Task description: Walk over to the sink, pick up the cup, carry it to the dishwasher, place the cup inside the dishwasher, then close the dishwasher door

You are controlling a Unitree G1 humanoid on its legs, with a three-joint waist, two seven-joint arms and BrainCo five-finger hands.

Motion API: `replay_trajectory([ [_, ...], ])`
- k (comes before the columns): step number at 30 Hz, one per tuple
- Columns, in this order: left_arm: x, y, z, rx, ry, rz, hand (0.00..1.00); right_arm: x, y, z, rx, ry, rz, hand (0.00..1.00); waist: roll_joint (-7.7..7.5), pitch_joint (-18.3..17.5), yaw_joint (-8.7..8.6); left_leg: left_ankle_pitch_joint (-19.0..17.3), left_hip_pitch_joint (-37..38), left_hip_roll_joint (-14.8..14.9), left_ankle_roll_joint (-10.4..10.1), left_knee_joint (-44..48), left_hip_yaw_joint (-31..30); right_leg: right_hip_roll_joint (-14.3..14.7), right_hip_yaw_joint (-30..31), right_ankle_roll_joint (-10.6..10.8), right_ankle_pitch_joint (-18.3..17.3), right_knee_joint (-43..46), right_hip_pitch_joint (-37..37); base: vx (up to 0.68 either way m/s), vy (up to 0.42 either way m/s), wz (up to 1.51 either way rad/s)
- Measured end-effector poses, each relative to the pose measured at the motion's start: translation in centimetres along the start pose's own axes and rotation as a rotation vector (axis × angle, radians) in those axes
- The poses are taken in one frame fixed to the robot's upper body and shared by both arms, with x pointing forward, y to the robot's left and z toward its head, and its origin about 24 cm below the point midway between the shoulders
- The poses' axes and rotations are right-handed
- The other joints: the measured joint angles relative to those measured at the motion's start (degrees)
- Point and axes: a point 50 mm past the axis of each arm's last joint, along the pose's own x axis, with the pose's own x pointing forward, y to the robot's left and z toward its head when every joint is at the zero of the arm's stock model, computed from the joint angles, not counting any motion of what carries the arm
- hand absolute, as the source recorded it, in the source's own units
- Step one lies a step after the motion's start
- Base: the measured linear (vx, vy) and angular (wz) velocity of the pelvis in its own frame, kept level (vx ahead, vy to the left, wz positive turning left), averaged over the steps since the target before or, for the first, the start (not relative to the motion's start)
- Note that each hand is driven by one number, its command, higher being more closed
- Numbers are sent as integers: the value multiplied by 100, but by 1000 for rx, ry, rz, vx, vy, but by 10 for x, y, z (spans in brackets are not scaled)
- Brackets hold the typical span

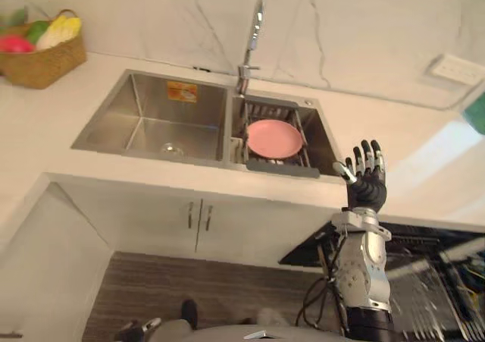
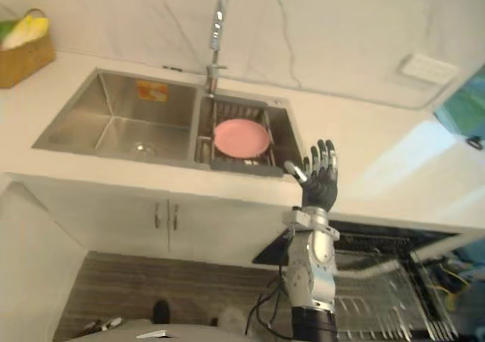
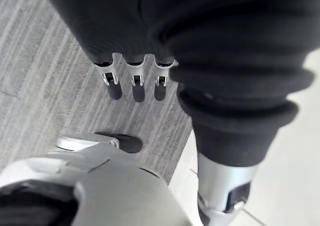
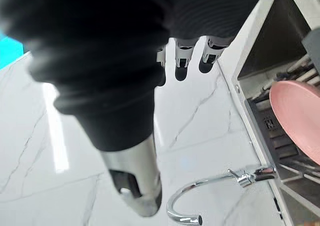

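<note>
In the sink's (image 1: 114,107) left basin is a small round metal drain strainer. My right hand (image 1: 369,186) is raised, open with straight fingers, over the counter's front edge just right of the sink. Its wrist view shows the fingertips (image 4: 181,70) against the marble wall. My left hand (image 3: 134,80) hangs open, its fingers pointing at the wooden floor. The dishwasher (image 2: 379,281) stands open at the lower right with its wire rack pulled out.
A pink plate (image 1: 274,138) rests on a drain rack in the right basin, below the tall faucet (image 1: 254,31). A woven basket (image 1: 42,61) of fruit sits at the counter's far left. White cabinet doors (image 1: 197,217) are under the sink.
</note>
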Motion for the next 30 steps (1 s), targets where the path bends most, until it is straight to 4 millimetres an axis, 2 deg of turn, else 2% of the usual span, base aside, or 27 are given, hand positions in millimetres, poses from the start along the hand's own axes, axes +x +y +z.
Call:
replay_trajectory([
  [1,0,0,-2,3,4,2,0,-2,0,-2,0,9,-1,0,13,-37,19,-35,17,-53,10,0,15,3,3,-14,93,-203,15,-23,42,14],
  [3,-1,-6,-9,5,18,-10,0,-7,-2,-5,-2,28,-9,0,181,-163,21,-128,37,10,0,0,168,91,-19,2,254,-729,211,73,51,-4],
  [4,-2,-11,-15,-2,24,-20,0,-7,-1,-6,7,27,-11,0,360,-185,40,-183,46,87,-37,0,307,202,20,-61,374,-1070,335,102,59,-25],
  [5,-3,-14,-18,-18,29,-24,0,-7,0,-6,12,26,-15,0,443,-184,36,-219,66,125,-61,0,373,253,44,-50,463,-1267,426,117,42,-30],
  [7,-4,-15,-23,-25,39,-26,0,-9,-3,-6,7,29,-27,0,527,-228,26,-256,117,158,-114,0,460,298,67,-14,514,-1409,532,137,-1,-16],
  [15,-4,-15,-21,39,35,-25,0,-11,-12,0,-1,-24,-131,0,513,-255,8,-376,316,214,-247,3,565,386,146,-13,505,-1640,769,106,-16,-6],
  [19,-4,-15,-21,57,38,-25,0,-10,-21,7,-62,-60,-163,0,521,-261,-19,-442,408,256,-287,1,759,440,300,-22,512,-1697,833,8,-10,-22],
  [21,-4,-15,-22,65,42,-26,0,-10,-25,10,-92,-71,-173,0,543,-273,-30,-486,412,276,-318,1,812,468,372,-39,524,-1720,833,-21,-12,-19],
  [22,-1,-21,-18,170,54,-59,0,-12,-40,17,-204,-73,-216,0,672,-326,-129,-609,496,386,-367,34,1094,607,551,-83,706,-2124,1007,-7,-3,-4],
  [30,-2,-20,-21,133,67,-56,0,-9,-35,16,-162,-71,-195,0,674,-327,-32,-552,477,389,-323,40,979,597,466,-74,700,-2122,1027,2,-6,6],
])
